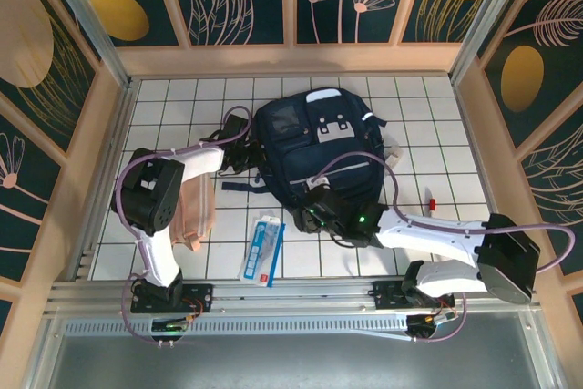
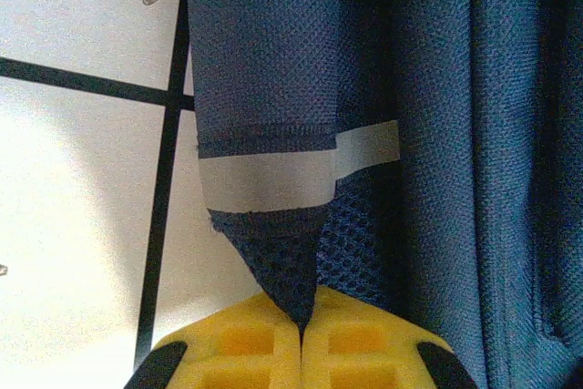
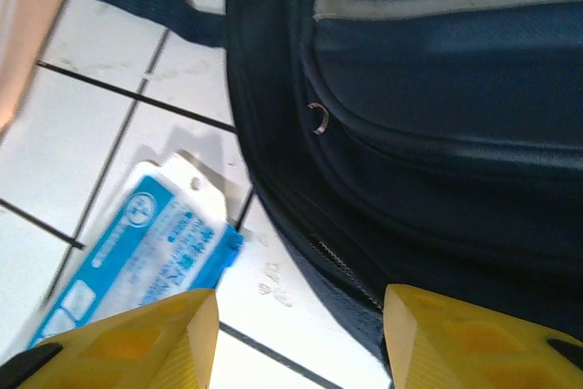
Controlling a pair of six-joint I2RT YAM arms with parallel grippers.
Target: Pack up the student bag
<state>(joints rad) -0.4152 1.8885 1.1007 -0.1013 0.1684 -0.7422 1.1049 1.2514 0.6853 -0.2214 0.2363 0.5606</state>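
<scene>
Pink fabric pouch [image 1: 193,211] lies on the white tiled tabletop [image 1: 164,97], well left of the student bag [image 1: 319,143] and partly under the left arm. Left jaws are clenched on a navy mesh tab [image 2: 273,261] with a grey stripe across it, at the bag's left edge. A blue-and-white packet [image 1: 262,250] lies flat just beside the bag's near left corner. The bag itself lies flat in the middle of the tabletop, front pockets up. Right jaws stand released at its near edge. A small red object [image 1: 432,202] lies right of the bag, apart from it.
</scene>
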